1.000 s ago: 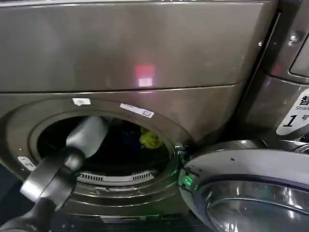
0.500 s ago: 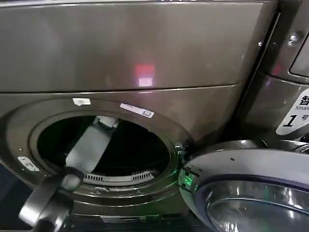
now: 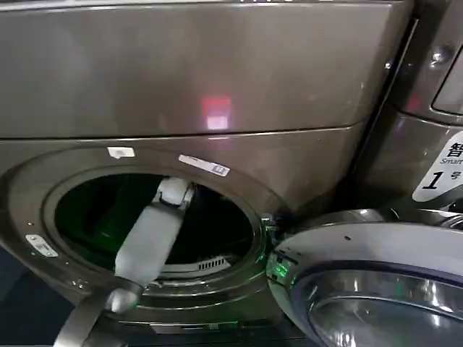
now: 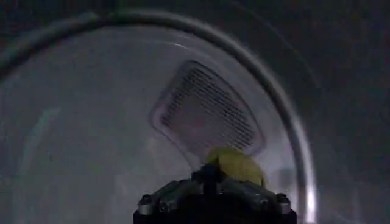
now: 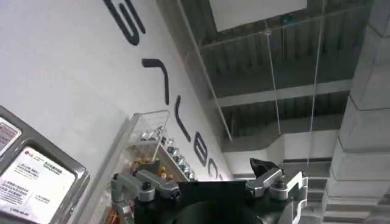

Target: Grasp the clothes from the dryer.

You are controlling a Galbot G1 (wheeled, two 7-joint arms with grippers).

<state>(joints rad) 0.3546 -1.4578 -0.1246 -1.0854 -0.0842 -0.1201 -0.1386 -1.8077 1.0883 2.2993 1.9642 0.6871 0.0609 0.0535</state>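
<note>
The dryer (image 3: 217, 87) is a bronze-grey front loader and its round porthole stands open. My left arm (image 3: 152, 242) reaches through the porthole into the dark drum (image 3: 94, 210). In the left wrist view my left gripper (image 4: 212, 176) is deep inside the silver drum, right up against a yellow-green garment (image 4: 239, 164) of the clothes, which rises just past the gripper's body. A perforated vent panel (image 4: 207, 115) sits on the drum's back wall beyond it. My right gripper (image 5: 207, 176) is parked away from the dryer, pointing up at a ceiling, open with nothing in it.
The dryer's round door (image 3: 369, 289) hangs open at the lower right, close beside the porthole. A neighbouring machine with a white "1" sticker (image 3: 438, 173) stands to the right. The porthole rim (image 3: 239, 191) surrounds my left arm.
My left arm has drawn back partway out of the drum, its forearm swinging right. The yellow-green garment seen in the head view a second ago is now hidden behind the arm.
</note>
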